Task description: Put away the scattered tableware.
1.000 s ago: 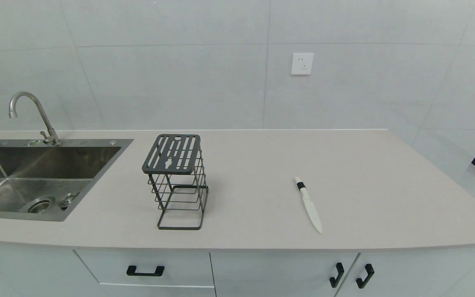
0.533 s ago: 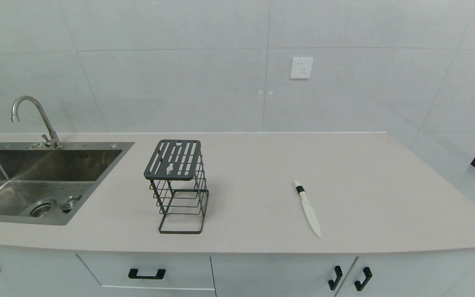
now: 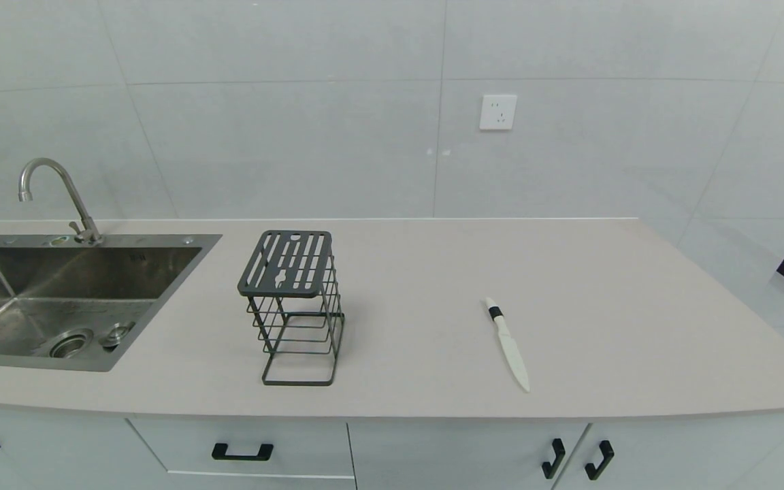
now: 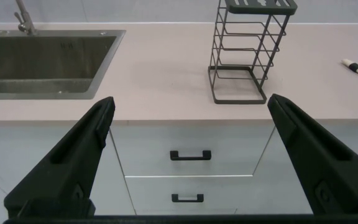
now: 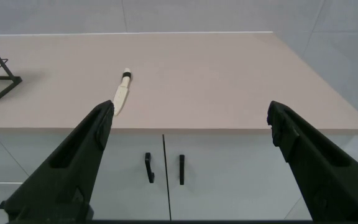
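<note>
Left claw (image 4: 191, 104) and right claw (image 5: 191, 107): fingers spread wide, each held out in front of the table (image 3: 603, 286). Knife (image 3: 508, 344): white with a black band at the handle, lying flat near the table's front edge, tip toward that edge. Rack (image 3: 291, 309): dark wire with a slotted top plate, upright between the knife and the sink (image 3: 92, 269), well apart from the knife.

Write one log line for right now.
knife: flat on counter, right of rack | rack: empty | left end effector: open | right end effector: open
</note>
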